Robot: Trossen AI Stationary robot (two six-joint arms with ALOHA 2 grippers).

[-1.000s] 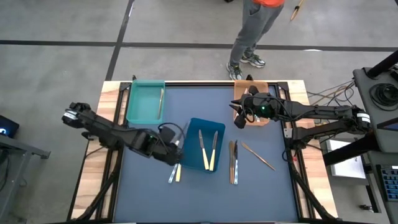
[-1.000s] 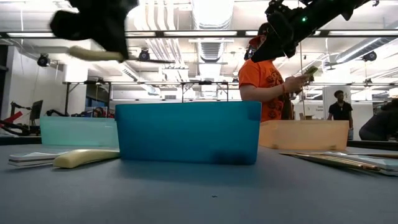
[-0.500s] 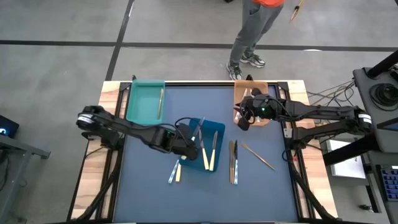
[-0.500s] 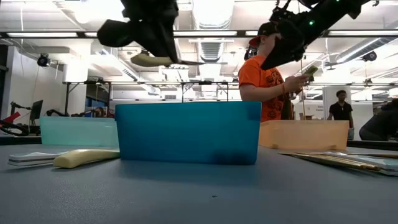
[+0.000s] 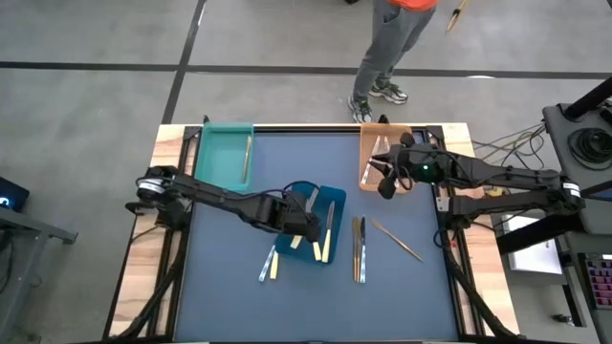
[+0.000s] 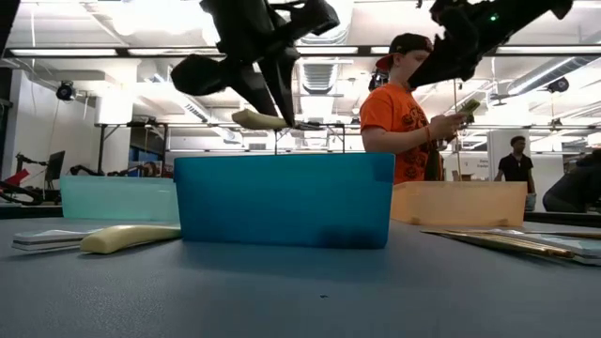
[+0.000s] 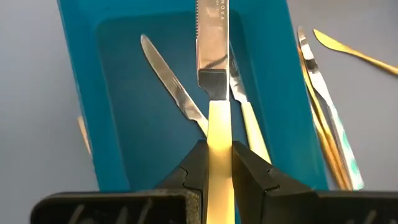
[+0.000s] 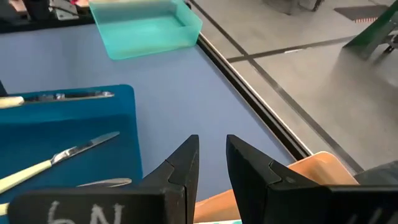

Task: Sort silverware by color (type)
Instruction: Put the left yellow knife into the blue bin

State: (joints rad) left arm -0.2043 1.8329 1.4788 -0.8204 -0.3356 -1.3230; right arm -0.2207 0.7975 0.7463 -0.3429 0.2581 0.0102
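My left gripper (image 5: 306,219) hangs over the blue tray (image 5: 337,208), shut on a cream-handled knife (image 7: 212,56). Two more cream-handled knives (image 7: 176,90) lie flat on the tray floor below it. My right gripper (image 5: 385,188) is empty, with a narrow gap between its fingers (image 8: 211,155). It hovers over the left part of the orange tray (image 5: 381,153). The teal tray (image 5: 222,158) holds one utensil (image 5: 248,153). A pale and a cream utensil (image 5: 270,265), a group of three and a gold one (image 5: 397,239) lie flat on the table. My left gripper pinches the knife's cream handle (image 7: 218,134) between its two fingers, and the blade (image 7: 212,37) sticks out ahead of them. The fingers come slanting down from the table's left. The knife is about level and lifted clear, just above the blue tray's rim (image 6: 282,156).
A person in an orange shirt (image 6: 399,117) stands beyond the table's far edge. The teal and orange trays stand at the table's far edge, the blue one around its middle. There is bare table along the near edge (image 5: 316,306).
My left gripper has carried the cream-handled knife toward the table's right edge, from left of the blue tray to over it, and has come down toward the tray's rim. My right gripper has drifted a little toward the right edge and upward.
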